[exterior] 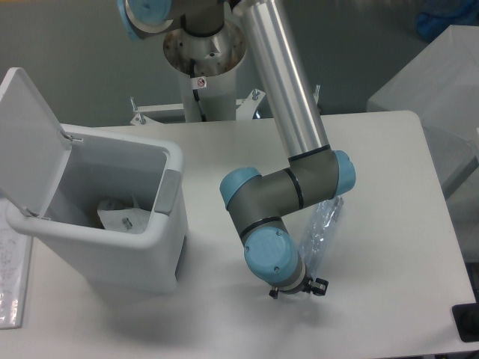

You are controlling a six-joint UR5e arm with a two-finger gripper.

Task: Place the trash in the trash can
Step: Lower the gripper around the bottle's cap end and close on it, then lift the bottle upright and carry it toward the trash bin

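The trash can point(161, 247) is a white bin at the left of the table with its lid point(26, 142) hinged open. A crumpled pale piece of trash point(120, 217) lies inside it. A crushed clear plastic bottle point(320, 224) with a bluish tint slants beside the arm's wrist, and its lower end runs under the wrist. My gripper point(299, 288) points down below the blue wrist cap, right of the can. Its fingers are mostly hidden, and it looks shut on the bottle's lower end.
The arm's silver upper link point(288, 82) crosses the table's middle from the base post point(203, 60) at the back. A grey block point(441, 90) stands off the table's right side. A dark object point(468, 323) sits at the front right corner.
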